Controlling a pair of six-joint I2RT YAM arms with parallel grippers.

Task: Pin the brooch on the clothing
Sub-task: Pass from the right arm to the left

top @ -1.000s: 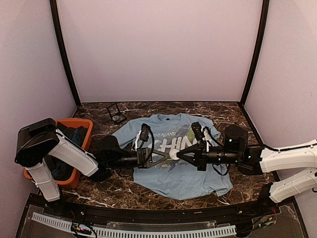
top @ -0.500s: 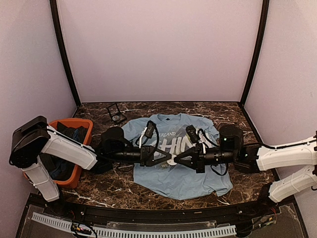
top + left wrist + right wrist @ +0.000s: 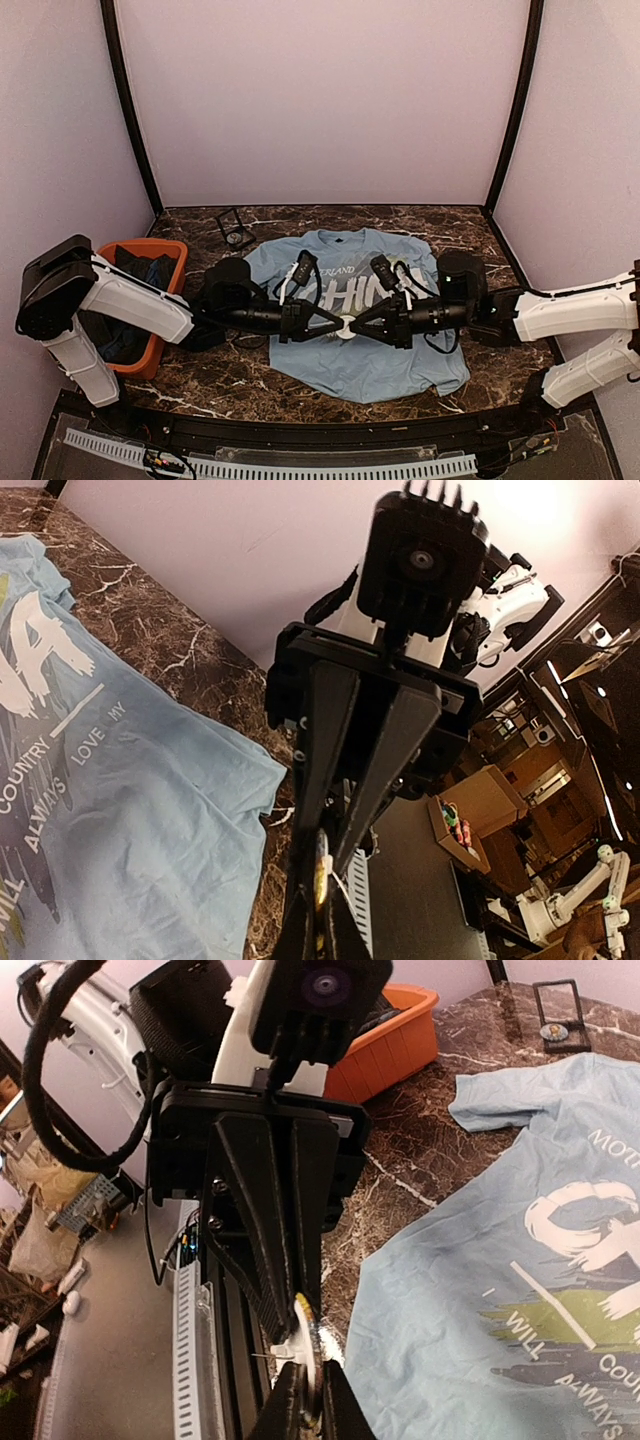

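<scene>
Lilac walls (image 3: 320,100) and black corner posts (image 3: 130,110) enclose a table (image 3: 230,382) of dark brown marble veined in white. The clothing (image 3: 370,372), a light blue short-sleeved T-shirt, lies flat at the table's centre with its collar toward the back wall. Its white lettering (image 3: 345,292) is partly covered in the top view, where only "ERLAND" and "CHIN" can be read. The left wrist view gives a large "A" with "COUNTRY", "LOVE MY", "ALWAYS" and "WILL" beneath it. The right wrist view gives "MOT", "I WILL" and "ALWAYS". The left tool (image 3: 337,326) and the right tool (image 3: 354,327) meet tip to tip over the chest print. Between them sits the brooch (image 3: 345,328), a tiny round disc, pale from above and seen edge-on with a yellowish rim in both wrist views. The left tool is closed on the brooch, while the right tool is opening to let it go; whether the disc touches the fabric cannot be told. At the table's left edge stands an orange bin (image 3: 150,243) holding dark garments (image 3: 150,272). A small black-framed square case (image 3: 236,232) lies near the shirt's sleeve on that side, toward the back wall
</scene>
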